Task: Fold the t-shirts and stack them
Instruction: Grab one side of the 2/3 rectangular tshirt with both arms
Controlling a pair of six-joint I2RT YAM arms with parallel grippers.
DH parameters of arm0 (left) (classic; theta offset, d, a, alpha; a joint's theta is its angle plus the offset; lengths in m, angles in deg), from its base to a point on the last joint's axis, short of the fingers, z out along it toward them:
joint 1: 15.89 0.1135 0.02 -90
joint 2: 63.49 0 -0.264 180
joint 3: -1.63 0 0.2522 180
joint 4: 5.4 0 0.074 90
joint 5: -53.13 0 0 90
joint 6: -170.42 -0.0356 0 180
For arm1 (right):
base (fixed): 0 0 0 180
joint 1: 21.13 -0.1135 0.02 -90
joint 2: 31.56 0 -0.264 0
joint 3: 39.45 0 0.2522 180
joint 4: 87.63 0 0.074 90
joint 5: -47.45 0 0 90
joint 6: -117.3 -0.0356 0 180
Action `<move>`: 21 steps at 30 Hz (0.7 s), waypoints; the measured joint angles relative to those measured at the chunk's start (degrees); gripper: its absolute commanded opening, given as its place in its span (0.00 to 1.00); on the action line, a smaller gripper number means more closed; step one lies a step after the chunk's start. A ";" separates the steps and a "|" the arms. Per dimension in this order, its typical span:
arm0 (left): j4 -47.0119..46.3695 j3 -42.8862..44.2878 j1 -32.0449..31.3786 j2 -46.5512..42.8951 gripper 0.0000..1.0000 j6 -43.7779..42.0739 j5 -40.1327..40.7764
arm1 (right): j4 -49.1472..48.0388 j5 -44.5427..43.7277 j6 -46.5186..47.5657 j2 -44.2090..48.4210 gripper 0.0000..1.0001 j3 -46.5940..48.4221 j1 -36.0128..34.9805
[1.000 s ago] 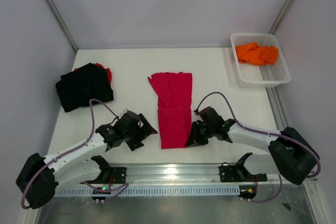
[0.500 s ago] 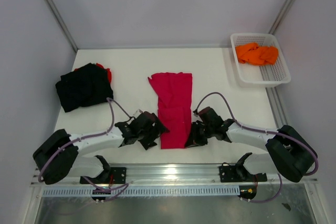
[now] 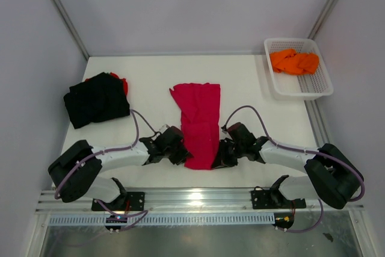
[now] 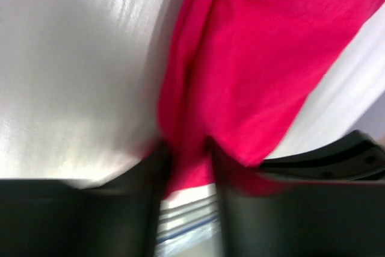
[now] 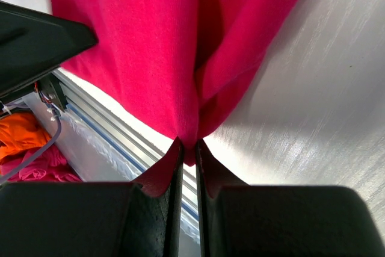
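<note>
White table (image 3: 150,82) is enclosed by pale walls. Crimson t-shirt (image 3: 200,118) is laid at mid-table, running toward the near edge, already narrowed into a long strip with sleeves tucked in. Its near end is flanked by both arms. Right gripper (image 3: 219,153) is set at the near right corner of the strip; in the right wrist view its fingers are pressed together with a pinch of cloth held between them. Left gripper (image 3: 180,148) is set at the near left corner; in the left wrist view cloth is seen between the fingers, but the frame is blurred, so a firm pinch cannot be told.

Black t-shirt (image 3: 96,103) is folded by the left edge, with a red t-shirt (image 3: 123,82) showing from under its far side, so a stack is judged as started. Orange t-shirt (image 3: 295,61) is bunched, unfolded, in the basket (image 3: 301,91) at the far right corner.

Progress is judged as roughly midway: two shirts done, the crimson one part-folded lengthwise. Left to do: crosswise fold, transfer to the stack, then the orange one.
</note>
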 measured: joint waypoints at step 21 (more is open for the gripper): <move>7.08 4.28 -0.11 1.42 0.00 -3.37 3.06 | -0.24 0.00 1.88 -3.13 0.06 2.49 0.02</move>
